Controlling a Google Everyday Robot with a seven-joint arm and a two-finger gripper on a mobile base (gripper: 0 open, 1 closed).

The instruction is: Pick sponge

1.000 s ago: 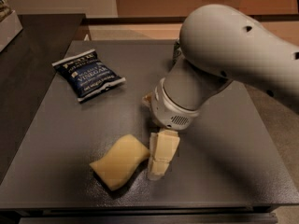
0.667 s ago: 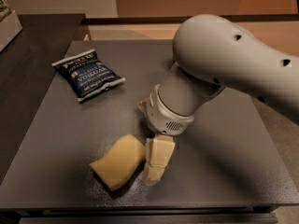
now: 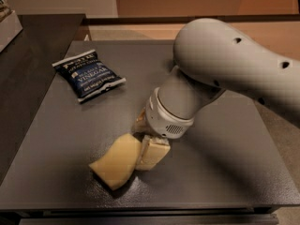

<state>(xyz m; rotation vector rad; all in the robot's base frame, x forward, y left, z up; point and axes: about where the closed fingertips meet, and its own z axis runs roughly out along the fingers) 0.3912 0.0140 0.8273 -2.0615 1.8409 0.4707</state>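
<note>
The sponge [image 3: 114, 161] is a pale yellow foam block lying flat near the front of the dark tabletop [image 3: 225, 172]. My gripper [image 3: 145, 137] hangs from the big grey arm and is down at the table, at the sponge's right end. One cream finger [image 3: 153, 152] rests against the sponge's right side, and the other finger [image 3: 138, 122] shows partly behind it. The jaws stand apart, with the sponge's end between them, not squeezed.
A dark blue chip bag [image 3: 89, 74] lies at the back left of the tabletop. A darker counter [image 3: 28, 64] adjoins on the left. The table's front edge runs just below the sponge.
The gripper and arm have moved left toward the sponge, and the near finger now touches its right side. The sponge and chip bag have not moved.
</note>
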